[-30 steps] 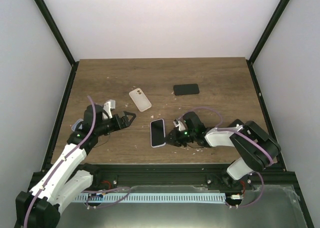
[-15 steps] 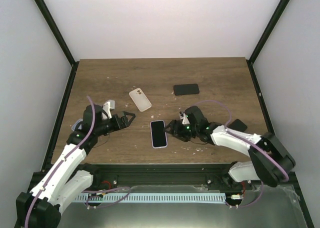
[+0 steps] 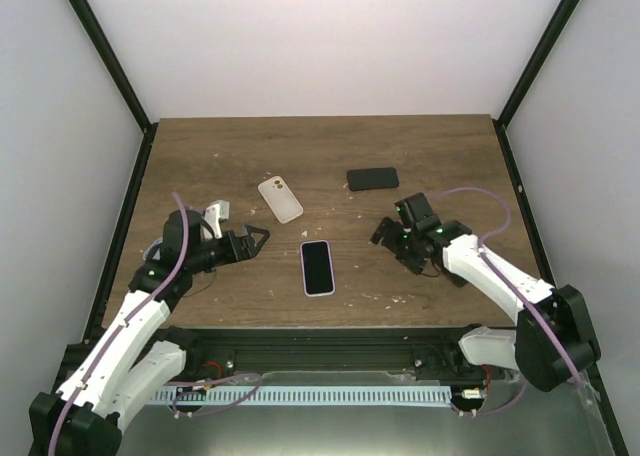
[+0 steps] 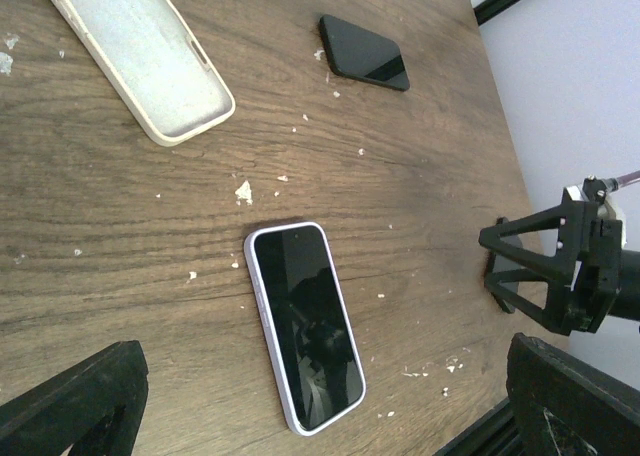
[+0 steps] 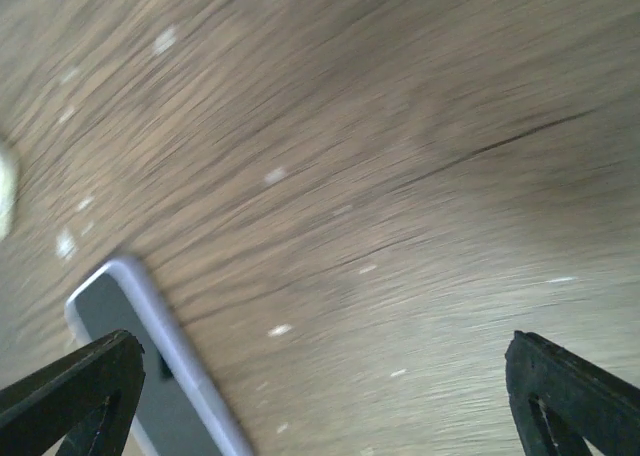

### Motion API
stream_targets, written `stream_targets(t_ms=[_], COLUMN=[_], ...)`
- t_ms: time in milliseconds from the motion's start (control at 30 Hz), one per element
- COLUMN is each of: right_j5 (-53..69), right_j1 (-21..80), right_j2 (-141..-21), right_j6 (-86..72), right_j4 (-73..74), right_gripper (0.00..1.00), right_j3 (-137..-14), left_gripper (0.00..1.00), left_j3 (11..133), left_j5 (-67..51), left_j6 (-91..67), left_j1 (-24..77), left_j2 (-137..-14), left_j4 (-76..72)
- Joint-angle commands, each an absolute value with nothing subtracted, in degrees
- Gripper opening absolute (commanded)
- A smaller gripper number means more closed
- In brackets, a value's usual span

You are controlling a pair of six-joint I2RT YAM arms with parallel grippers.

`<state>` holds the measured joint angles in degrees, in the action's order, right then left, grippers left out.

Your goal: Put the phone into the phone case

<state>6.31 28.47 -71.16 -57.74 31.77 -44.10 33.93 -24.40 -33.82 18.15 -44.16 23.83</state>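
A phone (image 3: 318,267) with a dark screen and a lavender rim lies face up on the wooden table, near the front middle. Both wrist views show this phone (image 4: 305,321) (image 5: 180,366). A cream phone case (image 3: 280,199) (image 4: 140,56) with a camera cut-out lies flat behind and left of it. My left gripper (image 3: 258,238) stands open left of the phone, pointing at it, nothing between its fingers (image 4: 85,396). My right gripper (image 3: 396,248) (image 4: 545,266) is open and empty to the right of the phone, clear of it. The right wrist view is blurred by motion.
A black phone (image 3: 373,179) (image 4: 365,53) lies screen up further back, right of the cream case. Small white crumbs are scattered over the wood. Black frame posts and white walls bound the table (image 3: 450,156) on three sides.
My right gripper was shut at the lavender phone's right edge; it has opened and drawn back to the right. The phone lies flat, nearly where it was. The left arm barely moved.
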Motion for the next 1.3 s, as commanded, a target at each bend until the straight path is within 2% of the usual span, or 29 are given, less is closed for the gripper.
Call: stream_targets(t_ms=[0,233,500,633,933,1267], right_j5=[-3.1,-12.01,-18.09,-15.51,-15.1,-11.93], right_j1=[21.55,8.74,-0.99,-5.57,-6.33,-6.33], right_j2=[-69.18,-72.31,-75.25,-78.31,-87.22,-90.49], right_j6=[-59.02,-55.52,-53.78,-51.35,-47.69,-43.12], right_j4=[43.67,49.66,46.81,41.83,34.66,29.12], right_gripper=[1.0,1.0,1.0,1.0,1.0,1.0], right_j3=[-46.36,-48.86,-47.02,-44.99,-46.11,-44.32], left_gripper=[0.99,0.99,0.99,0.99,0.99,0.99], left_j3=[35.68,35.06,35.65,35.45,35.5,36.12], left_j5=[-23.72,-25.24,-25.64,-25.71,-26.37,-26.1], left_j6=[-31.2,-31.64,-30.77,-30.47,-30.13,-29.62], left_j1=[17.84,17.84,17.75,17.67,17.08,16.44], left_j2=[-42.84,-42.86,-45.07,-45.85,-46.5,-46.32], left_j4=[25.86,24.68,24.44,24.37,24.25,24.96])
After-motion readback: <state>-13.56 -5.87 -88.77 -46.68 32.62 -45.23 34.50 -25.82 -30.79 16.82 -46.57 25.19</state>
